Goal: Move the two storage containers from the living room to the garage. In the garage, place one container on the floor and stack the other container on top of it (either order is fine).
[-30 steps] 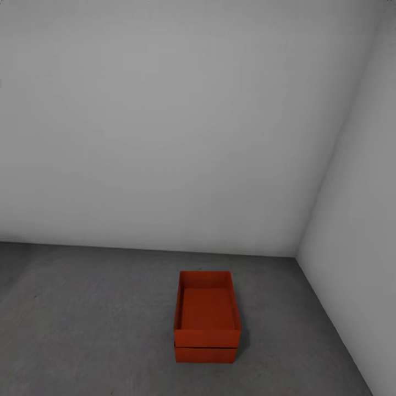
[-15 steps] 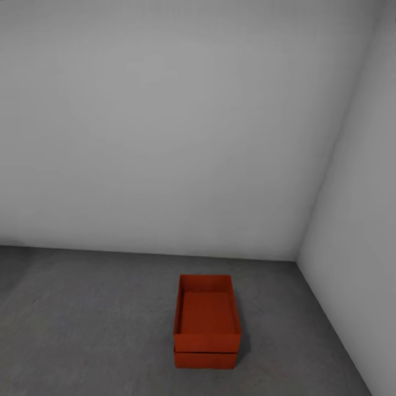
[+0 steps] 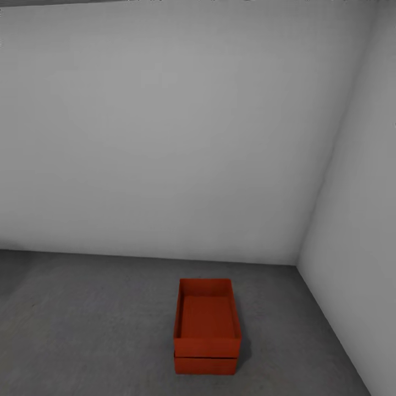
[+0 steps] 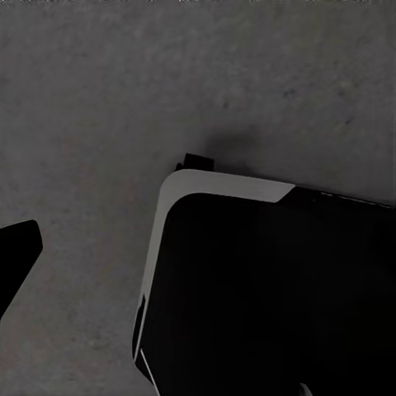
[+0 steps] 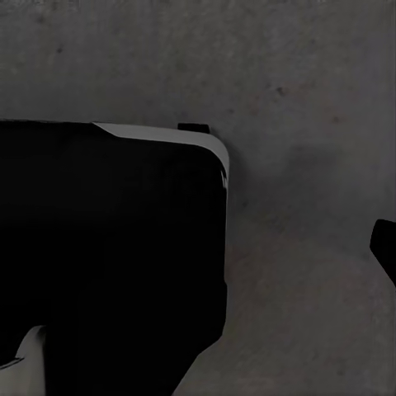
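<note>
Where walls meet, stacked containers point(image 3: 207, 327) (floor point(image 3: 82, 330) open leftward).

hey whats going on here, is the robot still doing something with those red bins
Nothing is handling the bins at this moment. The two storage containers sit stacked near the corner of the garage: the upper container rests on the lower container, which stands on the grey concrete floor. Both wrist cameras look down at bare concrete beside the robot's dark base, and nothing orange-red appears there, so the claws seem to carry nothing. Judging by how things lie, the stacking looks done.
</note>
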You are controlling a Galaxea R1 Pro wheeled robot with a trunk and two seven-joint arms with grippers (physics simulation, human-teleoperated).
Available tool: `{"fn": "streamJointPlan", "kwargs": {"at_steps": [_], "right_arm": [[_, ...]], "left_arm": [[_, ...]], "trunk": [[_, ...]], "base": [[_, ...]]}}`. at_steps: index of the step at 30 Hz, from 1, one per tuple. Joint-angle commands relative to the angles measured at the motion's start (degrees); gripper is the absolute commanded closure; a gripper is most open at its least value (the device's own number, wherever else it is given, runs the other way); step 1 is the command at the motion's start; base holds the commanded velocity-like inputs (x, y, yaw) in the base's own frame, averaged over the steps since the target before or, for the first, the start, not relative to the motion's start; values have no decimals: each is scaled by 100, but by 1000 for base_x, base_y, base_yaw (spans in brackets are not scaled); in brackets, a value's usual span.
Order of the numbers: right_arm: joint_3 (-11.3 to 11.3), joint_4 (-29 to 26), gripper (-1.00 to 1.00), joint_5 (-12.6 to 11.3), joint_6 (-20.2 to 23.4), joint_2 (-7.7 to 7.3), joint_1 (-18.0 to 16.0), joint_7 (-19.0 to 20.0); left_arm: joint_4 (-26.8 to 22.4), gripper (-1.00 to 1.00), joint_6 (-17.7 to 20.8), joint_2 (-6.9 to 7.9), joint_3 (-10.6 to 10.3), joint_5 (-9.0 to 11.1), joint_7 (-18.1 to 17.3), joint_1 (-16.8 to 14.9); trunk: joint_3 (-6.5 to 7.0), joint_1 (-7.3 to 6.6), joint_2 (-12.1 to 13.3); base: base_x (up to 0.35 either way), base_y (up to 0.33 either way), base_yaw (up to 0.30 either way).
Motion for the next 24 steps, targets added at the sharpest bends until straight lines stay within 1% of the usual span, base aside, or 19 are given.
{"fn": "streamJointPlan", "kwargs": {"at_steps": [1,10,24], "right_arm": [[42,18,-100,-5,-27,3,-9,-28],[42,18,-100,-5,-27,3,-10,-28],[42,18,-100,-5,-27,-2,-10,-28]], "left_arm": [[7,-100,-16,-1,-16,42,-12,-6],[7,-100,2,-47,-16,50,-21,-6],[10,-100,11,-59,-14,50,-21,-6]], "trunk": [[-4,4,-12],[79,4,-12],[208,4,-12]], "base": [[0,0,0],[0,0,0],[0,0,0]]}}
